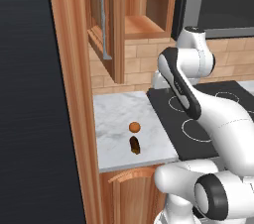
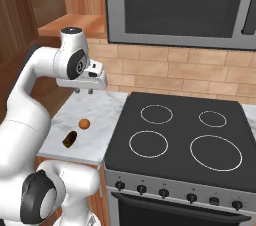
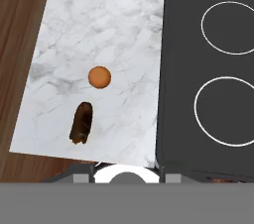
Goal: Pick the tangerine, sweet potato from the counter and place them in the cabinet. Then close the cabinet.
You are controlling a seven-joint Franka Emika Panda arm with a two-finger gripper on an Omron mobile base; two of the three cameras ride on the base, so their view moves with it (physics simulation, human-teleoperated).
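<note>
The tangerine point(image 3: 99, 77) is a small, smooth, round orange ball lying on the counter point(image 3: 119, 29), a white-grey veined marble slab on a wooden base. The sweet potato point(image 3: 81, 122) is a dark brown oblong lump with orange-yellow patches, much longer than the tangerine. It lies just on the near side of the tangerine, close to the counter's near edge, and the two are not touching. In the right base view the tangerine point(image 2: 85, 124) and sweet potato point(image 2: 69, 139) sit left of the black stovetop point(image 2: 185, 140). The gripper point(image 2: 84, 90) hangs above the far part of the counter, well apart from both items. Its jaws are open. The cabinet point(image 1: 119, 20) stands open above the counter.
</note>
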